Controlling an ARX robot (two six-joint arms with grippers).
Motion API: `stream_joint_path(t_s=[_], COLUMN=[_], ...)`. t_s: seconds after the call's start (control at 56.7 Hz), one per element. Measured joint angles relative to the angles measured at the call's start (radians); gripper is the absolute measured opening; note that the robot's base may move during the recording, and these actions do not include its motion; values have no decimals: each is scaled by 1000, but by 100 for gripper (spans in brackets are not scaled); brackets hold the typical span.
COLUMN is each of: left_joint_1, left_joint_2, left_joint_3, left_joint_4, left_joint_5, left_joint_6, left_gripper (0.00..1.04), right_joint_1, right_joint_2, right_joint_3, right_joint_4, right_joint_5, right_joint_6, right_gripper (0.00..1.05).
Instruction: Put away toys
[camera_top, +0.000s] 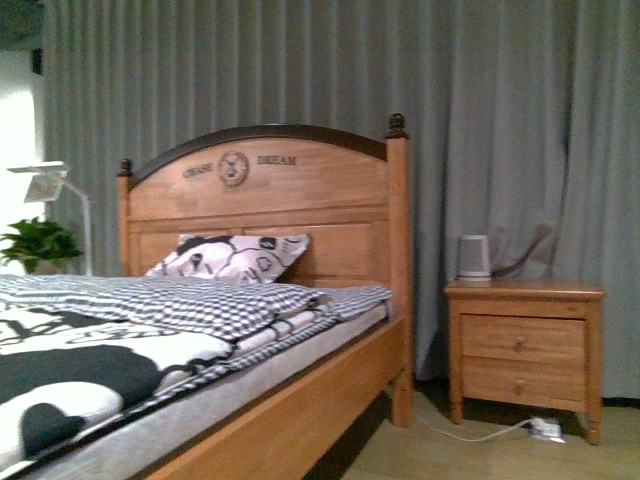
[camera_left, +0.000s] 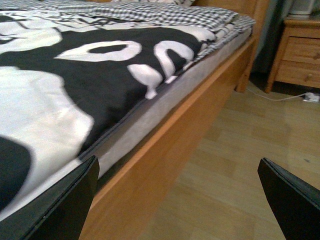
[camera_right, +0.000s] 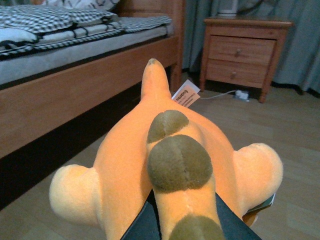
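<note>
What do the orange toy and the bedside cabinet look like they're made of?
The orange toy looks like soft plush fabric: matte, fuzzy nap, padded limbs. The bedside cabinet looks like wood with a smooth light sheen; grain is faint, so possibly veneer.

Bed (camera_left: 200, 100): ahead of left pincer (camera_left: 177, 161); blanket (camera_left: 100, 80) nearest, quilt (camera_left: 165, 15) beyond, pillow (camera_top: 235, 257) farthest.
Floor (camera_right: 280, 120): below right pincer (camera_right: 187, 222); power strip (camera_right: 241, 94) far ahead.
Nightstand (camera_right: 240, 50): beyond strip; white device (camera_top: 474, 257) on top.
</note>
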Motion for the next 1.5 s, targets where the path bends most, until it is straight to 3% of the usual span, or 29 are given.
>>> stream_joint_path(t_s=[1.5], left_joint_1=[-1], left_joint_2=[0], left_joint_3=[0], left_joint_4=[0], left_joint_5=[0], left_joint_6=[0], left_gripper=[98], right_joint_1=[0], right_joint_2=[0], right_joint_3=[0], right_joint_4=[0], right_joint_5=[0], right_joint_6=[0], right_gripper=[6])
